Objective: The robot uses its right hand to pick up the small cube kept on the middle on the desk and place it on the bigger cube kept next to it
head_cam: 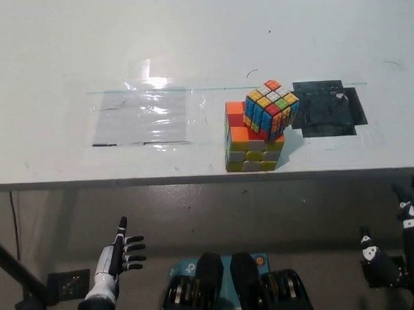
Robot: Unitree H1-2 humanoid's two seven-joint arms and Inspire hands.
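Note:
A small multicoloured cube [271, 108] sits tilted on top of the bigger cube [250, 149], which stands near the desk's front edge, right of the middle. My black right hand [395, 250] hangs low at the bottom right, below the desk edge and well away from both cubes, fingers spread and empty. My white left hand [119, 255] rests at the bottom left under the desk, fingers apart, holding nothing.
A white desk [189, 47] fills the upper picture. A shiny grey patch [142, 116] lies left of the cubes and a black patch [326, 108] right of them. The desk's front edge [126, 181] runs across the middle.

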